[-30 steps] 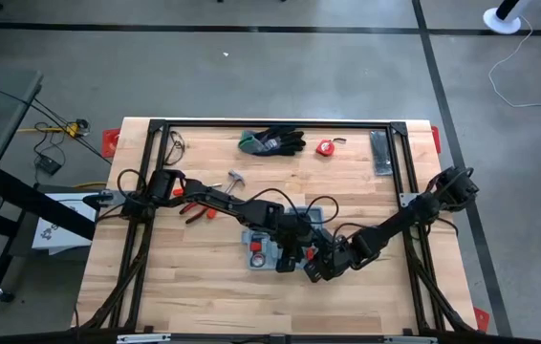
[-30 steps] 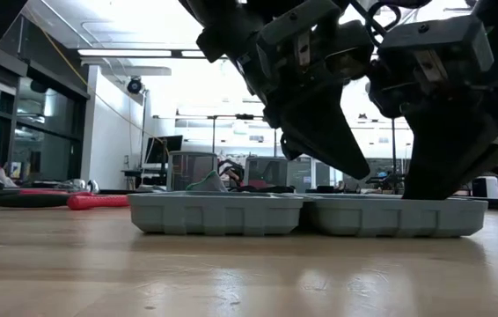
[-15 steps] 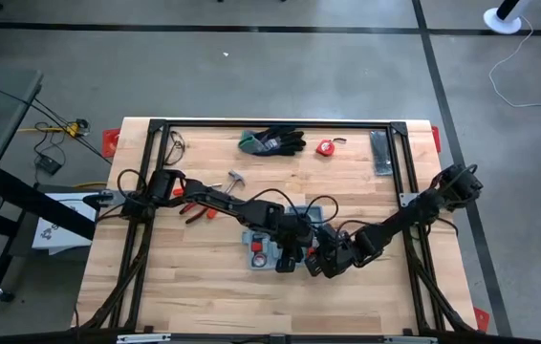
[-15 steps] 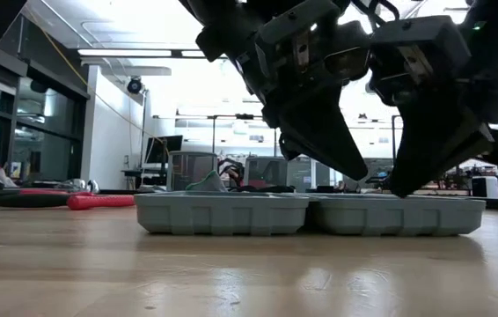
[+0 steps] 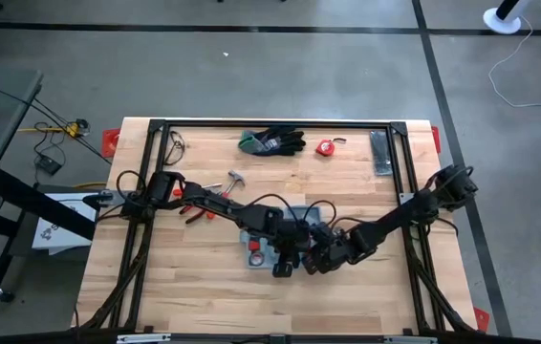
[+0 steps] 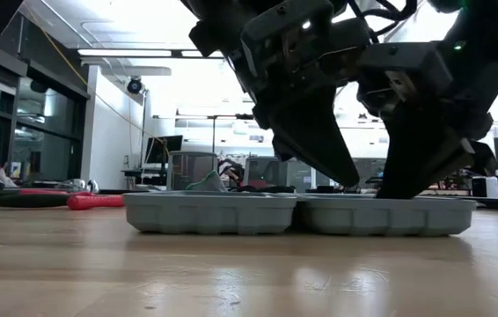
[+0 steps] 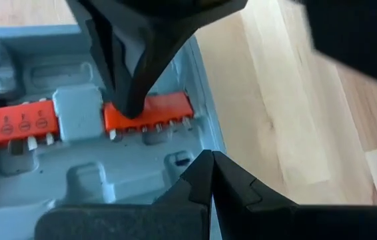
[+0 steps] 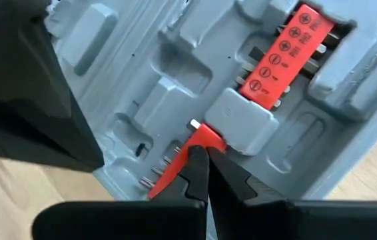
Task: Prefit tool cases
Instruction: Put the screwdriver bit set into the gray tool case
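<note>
Light: bright, even overhead on the table (image 5: pixel 194 287) | Low view: strong backlight from ceiling strip lights (image 6: pixel 126 53), arms in silhouette, glossy sheen on wood | Wrist views: near dark fingers (image 7: pixel 208 180) blurred, soft shadows

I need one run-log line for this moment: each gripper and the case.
left gripper: shut, over open tool case | right gripper: shut, tip on orange bit holder | case: flat on table

Wooden table (image 5: pixel 175 277) bearing open tool case (image 6: pixel 293 214), gloves (image 5: pixel 272 142), red pliers (image 5: pixel 197 211), dark bar (image 5: pixel 381 152).
</note>
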{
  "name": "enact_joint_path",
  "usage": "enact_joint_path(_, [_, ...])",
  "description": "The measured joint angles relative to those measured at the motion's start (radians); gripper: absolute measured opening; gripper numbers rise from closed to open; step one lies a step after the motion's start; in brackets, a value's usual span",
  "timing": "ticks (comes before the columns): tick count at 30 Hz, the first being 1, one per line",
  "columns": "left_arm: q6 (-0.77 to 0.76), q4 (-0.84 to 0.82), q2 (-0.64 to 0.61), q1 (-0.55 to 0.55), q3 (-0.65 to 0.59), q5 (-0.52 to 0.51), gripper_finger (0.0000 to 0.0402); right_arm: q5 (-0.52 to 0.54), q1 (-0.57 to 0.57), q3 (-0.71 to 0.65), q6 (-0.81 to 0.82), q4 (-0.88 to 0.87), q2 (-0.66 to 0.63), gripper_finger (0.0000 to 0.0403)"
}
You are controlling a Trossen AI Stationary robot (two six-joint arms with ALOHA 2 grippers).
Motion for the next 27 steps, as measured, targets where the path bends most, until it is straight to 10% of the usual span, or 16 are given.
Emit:
enact_joint_path(19, [-0.116, -0.160, -0.099, -0.042, 0.001, -0.234, 0.0000, 0.105, -0.007, -0.003, -0.044, -0.264, -0.181, 0.0000])
enact_joint_path(27, [-0.269, -0.171, -0.115, -0.066, -0.001, -0.359, 0.0000, -0.026, -0.208, -0.003, -0.423, -0.280, -0.207, 0.0000])
